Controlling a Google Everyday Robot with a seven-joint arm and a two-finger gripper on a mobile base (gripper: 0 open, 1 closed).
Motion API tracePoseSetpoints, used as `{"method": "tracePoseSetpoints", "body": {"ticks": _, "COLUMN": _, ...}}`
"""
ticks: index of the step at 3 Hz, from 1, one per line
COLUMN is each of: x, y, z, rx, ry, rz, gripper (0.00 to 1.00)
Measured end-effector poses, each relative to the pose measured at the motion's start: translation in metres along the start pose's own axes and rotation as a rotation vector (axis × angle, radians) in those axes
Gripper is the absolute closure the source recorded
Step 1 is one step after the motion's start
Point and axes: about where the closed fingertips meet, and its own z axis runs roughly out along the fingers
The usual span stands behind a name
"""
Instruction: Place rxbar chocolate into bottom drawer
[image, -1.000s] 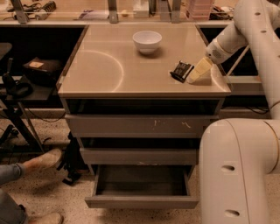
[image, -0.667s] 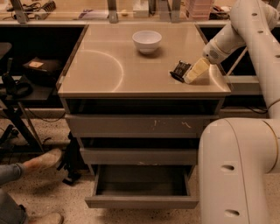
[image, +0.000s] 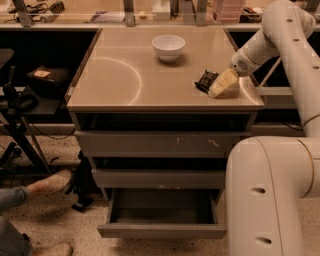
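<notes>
The rxbar chocolate (image: 205, 80), a small black bar, lies on the tan cabinet top (image: 125, 75) near its right edge. My gripper (image: 220, 85) is low over the top at the bar's right end and seems to touch it. The arm reaches in from the upper right. The bottom drawer (image: 162, 231) is pulled open below, and its dark tray floor is bare.
A white bowl (image: 168, 46) stands at the back middle of the top. The middle drawer front (image: 155, 178) and the scratched upper drawer front (image: 155, 144) are closed. My robot's body (image: 272, 200) fills the lower right. A person's shoes (image: 47, 182) are on the floor at left.
My gripper has shifted slightly left against the bar, and the bar has edged a little with it. The drawer stays open.
</notes>
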Motion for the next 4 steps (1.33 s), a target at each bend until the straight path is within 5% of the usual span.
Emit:
{"method": "tracePoseSetpoints", "body": {"ticks": 1, "x": -0.002, "y": 0.003, "z": 0.001, "rx": -0.015, "ry": -0.010, "rz": -0.001, "gripper": 0.00}}
{"method": "tracePoseSetpoints", "body": {"ticks": 3, "x": -0.059, "y": 0.059, "z": -0.043, "rx": -0.123, "ry": -0.293, "rz": -0.206, "gripper": 0.00}}
{"method": "tracePoseSetpoints", "body": {"ticks": 4, "x": -0.066, "y": 0.078, "z": -0.030, "rx": -0.166, "ry": -0.309, "rz": -0.236, "gripper": 0.00}}
